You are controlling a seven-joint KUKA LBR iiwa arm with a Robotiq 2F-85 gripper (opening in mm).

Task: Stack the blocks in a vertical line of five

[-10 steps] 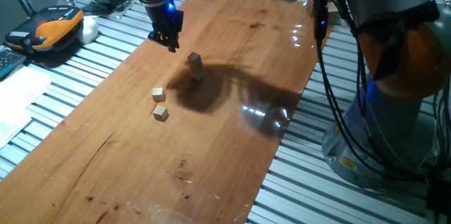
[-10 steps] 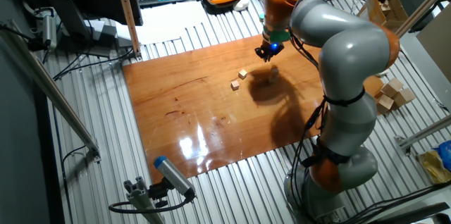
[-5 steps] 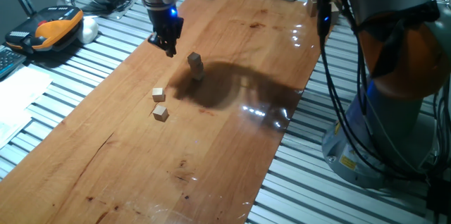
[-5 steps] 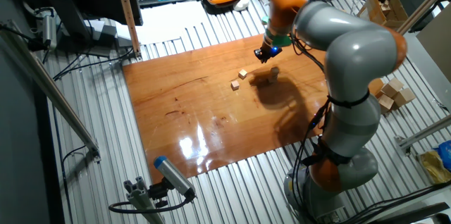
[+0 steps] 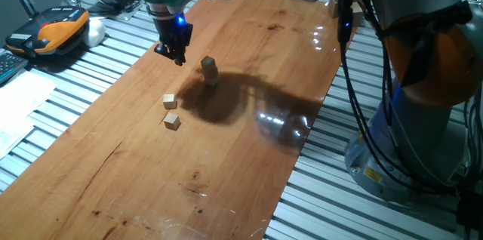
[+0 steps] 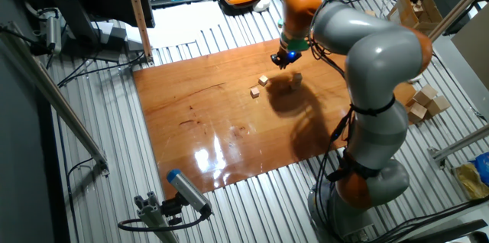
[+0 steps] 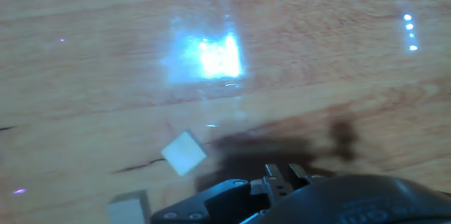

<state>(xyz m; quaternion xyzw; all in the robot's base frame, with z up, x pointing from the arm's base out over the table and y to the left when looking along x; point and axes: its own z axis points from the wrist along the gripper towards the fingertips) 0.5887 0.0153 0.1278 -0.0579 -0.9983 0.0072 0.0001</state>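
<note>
Since the earlier frames, the arm [image 6: 359, 52] had barely been moved, so that the gripper [image 5: 174, 50] was only slightly lowered and was still off to the side of the stack, at about ten o'clock from it. Whether its fingers were apart or together could not be told, as they were seen only as a dark cluster, and nothing was seen held between them. The wooden board [image 5: 249, 81] was left unchanged. This position was judged to mean that a placement had been finished and that the next loose cube was to be fetched. The stack [image 5: 209, 71] was seen standing upright near the board's middle, its long axis vertical and pointing straight up; it appeared to be two cubes high, though the count could not be made sure. Two loose blocks were lying well apart from it at about eight o'clock: one block [image 5: 169, 101] nearer the gripper and another block [image 5: 172, 121] just beside it at six o'clock, each resting flat, slightly turned.
</note>
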